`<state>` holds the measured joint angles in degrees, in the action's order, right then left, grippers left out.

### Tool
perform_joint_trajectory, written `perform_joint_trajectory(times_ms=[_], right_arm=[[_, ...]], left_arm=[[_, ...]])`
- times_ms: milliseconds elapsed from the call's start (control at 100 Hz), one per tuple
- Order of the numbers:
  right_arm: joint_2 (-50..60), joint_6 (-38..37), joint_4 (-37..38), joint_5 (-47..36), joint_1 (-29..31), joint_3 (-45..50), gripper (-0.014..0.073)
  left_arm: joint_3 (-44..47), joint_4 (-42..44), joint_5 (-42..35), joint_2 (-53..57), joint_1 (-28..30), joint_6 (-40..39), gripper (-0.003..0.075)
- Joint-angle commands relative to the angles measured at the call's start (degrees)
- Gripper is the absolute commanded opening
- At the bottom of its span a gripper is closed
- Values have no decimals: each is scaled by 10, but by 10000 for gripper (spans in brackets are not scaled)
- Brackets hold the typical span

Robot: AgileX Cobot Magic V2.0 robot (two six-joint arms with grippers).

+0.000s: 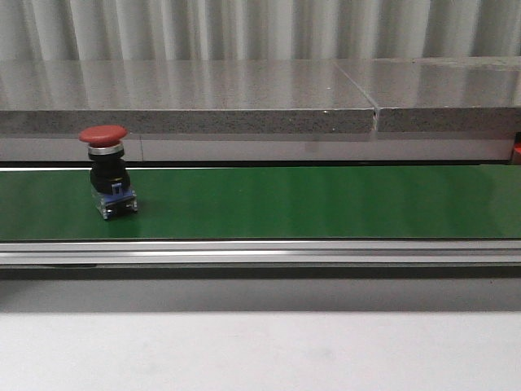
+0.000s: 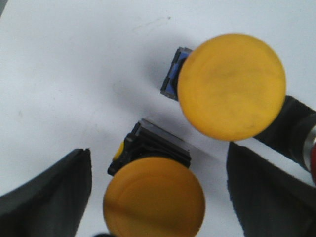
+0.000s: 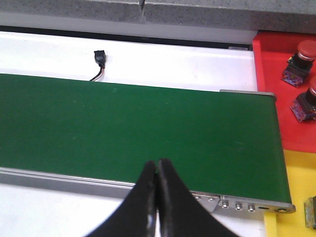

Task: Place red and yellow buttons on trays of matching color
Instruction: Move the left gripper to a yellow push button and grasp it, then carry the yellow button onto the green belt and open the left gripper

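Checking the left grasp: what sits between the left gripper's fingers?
In the left wrist view, a yellow button sits between the open left gripper's fingers.

the right gripper (image 3: pixel 157 170) hangs over the near edge of the green conveyor belt (image 3: pixel 128 128), its 2 black fingers (image 3: pixel 174 202) pressed together with nothing between them. beyond the belt's end lies a red tray (image 3: pixel 271 94) holding 2 red buttons (image 3: pixel 297 55), one just beside the other. a yellow tray (image 3: pixel 291 182) adjoins the red one. a small black sensor (image 3: pixel 100 58) with its cable sits on the white surface (image 3: pixel 173 64) past the belt.
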<state>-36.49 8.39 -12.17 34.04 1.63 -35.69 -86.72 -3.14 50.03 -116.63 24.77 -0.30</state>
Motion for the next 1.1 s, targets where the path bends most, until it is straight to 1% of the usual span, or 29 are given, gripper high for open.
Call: perform_joint_trajectory(times_ms=[0, 10, 20, 190, 310, 430, 600, 750, 860, 960, 1090], right_arm=[[1, 6, -3, -35, 0, -13, -116], [1, 6, -3, -35, 0, -13, -116], [1, 6, -3, -35, 0, -13, -116], [1, 6, -3, -35, 0, -13, -116], [1, 6, -3, -35, 0, -13, -116], [1, 6, -3, -35, 0, -13, -116], [1, 6, -3, -35, 0, -13, -116], [1, 6, -3, -35, 0, -13, -116], [1, 6, -3, -35, 0, -13, -116], [1, 6, -3, -35, 0, -13, -116], [1, 6, -3, -35, 0, -13, -116]], left_arm=[[-17, -3, -16, 29, 1, -6, 417], [-17, -3, -16, 29, 1, -6, 392], [-17, -3, -16, 29, 1, -6, 392], [-17, -9, -11, 29, 1, -6, 168], [-17, -12, -4, 38, 1, -6, 59], [-17, -12, 9, 58, 1, -6, -15], [-17, -17, 41, 100, -1, -6, -20], [-17, -17, 67, 145, -18, -6, -20], [-2, -16, 67, 186, -45, -4, -20], [23, -16, 53, 230, -73, -4, -20], [56, -16, 49, 273, -119, -3, -20]])
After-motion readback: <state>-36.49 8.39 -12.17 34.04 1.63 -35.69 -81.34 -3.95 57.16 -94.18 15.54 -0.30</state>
